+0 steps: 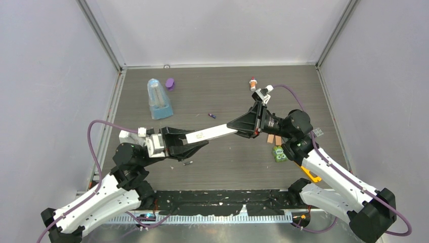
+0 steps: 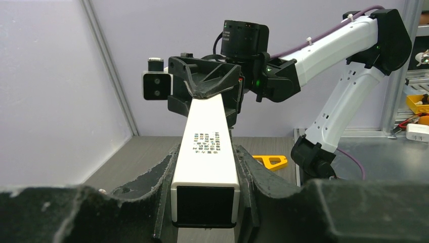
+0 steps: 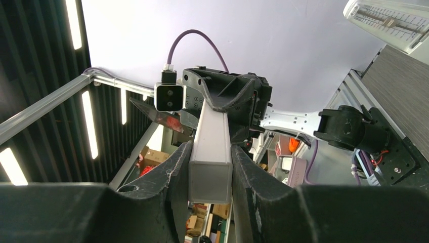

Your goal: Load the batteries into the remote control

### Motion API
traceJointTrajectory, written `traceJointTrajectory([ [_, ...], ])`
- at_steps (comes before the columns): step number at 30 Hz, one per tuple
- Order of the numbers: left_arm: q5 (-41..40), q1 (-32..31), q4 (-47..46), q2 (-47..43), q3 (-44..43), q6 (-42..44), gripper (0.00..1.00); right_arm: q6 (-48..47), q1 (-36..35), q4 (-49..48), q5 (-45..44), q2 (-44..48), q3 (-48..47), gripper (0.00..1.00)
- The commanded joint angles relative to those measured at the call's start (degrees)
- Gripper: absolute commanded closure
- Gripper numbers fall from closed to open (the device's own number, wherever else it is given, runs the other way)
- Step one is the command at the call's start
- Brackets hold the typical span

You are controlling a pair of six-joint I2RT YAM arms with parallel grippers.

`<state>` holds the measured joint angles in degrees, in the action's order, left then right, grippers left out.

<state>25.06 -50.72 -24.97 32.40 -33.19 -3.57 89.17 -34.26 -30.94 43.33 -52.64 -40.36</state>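
Observation:
A narrow white bar (image 1: 215, 132) with a printed label and a black tip hangs above the table, held at both ends. My left gripper (image 1: 196, 140) is shut on its black-tipped end (image 2: 205, 205). My right gripper (image 1: 233, 125) is shut on the plain end (image 3: 211, 179). A pale thing with a blue base lies at the back left; it also shows in the right wrist view (image 3: 389, 20). A purple battery (image 1: 212, 116) lies mid-table. A dark battery (image 1: 188, 163) lies below the left gripper. The other batteries do not show.
A red-and-white capped little bottle (image 1: 253, 82) stands at the back. A purple cap (image 1: 170, 83) lies beside the blue-based thing. Two tan pieces (image 1: 273, 138), a green cube (image 1: 279, 153) and a yellow tool (image 1: 311, 174) lie under the right arm.

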Motion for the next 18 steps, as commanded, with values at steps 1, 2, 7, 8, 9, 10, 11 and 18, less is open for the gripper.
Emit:
traceJointTrajectory([
  [1,-0.07,-0.19,-3.18,-0.22,0.34,-0.20,0.78,3.66,0.14,-7.87,-0.80,0.06,0.39,0.95],
  [2,-0.09,-0.17,-3.23,-0.31,0.35,-0.22,0.78,3.96,0.20,-8.23,-0.93,0.11,0.44,0.95],
  [7,0.50,-0.17,-3.33,-0.67,0.42,-0.29,0.71,4.74,0.18,-8.69,-1.17,0.55,0.45,0.95],
  [8,0.72,-0.17,-3.40,-0.59,0.37,-0.29,0.69,4.86,0.17,-8.83,-1.20,0.58,0.48,0.95],
  [9,0.84,-0.17,-3.41,-0.57,0.48,-0.29,0.67,4.96,0.21,-8.94,-1.16,0.52,0.56,0.95],
  [10,0.94,-0.17,-3.45,-0.48,0.48,-0.32,0.66,5.10,0.17,-9.09,-1.15,0.52,0.61,0.95],
  [11,1.10,-0.17,-3.50,-0.35,0.46,-0.30,0.64,5.07,0.17,-9.11,-1.21,0.43,0.58,0.95],
  [18,1.22,-0.17,-3.52,-0.49,0.51,-0.22,0.56,5.51,0.16,-9.83,-1.15,0.13,0.76,0.95],
])
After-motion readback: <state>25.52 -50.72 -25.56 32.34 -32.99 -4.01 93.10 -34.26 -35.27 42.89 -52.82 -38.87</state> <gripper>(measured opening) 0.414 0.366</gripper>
